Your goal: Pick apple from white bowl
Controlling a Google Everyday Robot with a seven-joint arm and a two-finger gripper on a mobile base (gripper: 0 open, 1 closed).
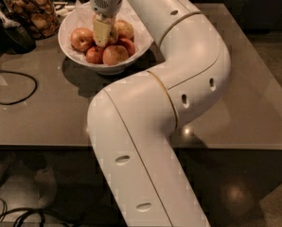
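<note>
The white bowl (70, 48), lined with crinkled white paper, stands at the back left of the grey table and holds several apples. The large pale apple with a red blush (115, 55) lies at the front of the pile. An orange-yellow apple (124, 29) lies behind it and redder ones (82, 38) lie to the left. My gripper (101, 34) points straight down into the middle of the pile, just behind and left of the pale apple and touching the apples around it. Whatever lies under its tip is hidden.
A glass jar of brown snacks (32, 13) stands left of the bowl beside a dark object (11, 34). A black cable (13, 86) loops on the table's left side. My white arm (179, 79) crosses the table's middle. The table's front edge (37, 145) is near.
</note>
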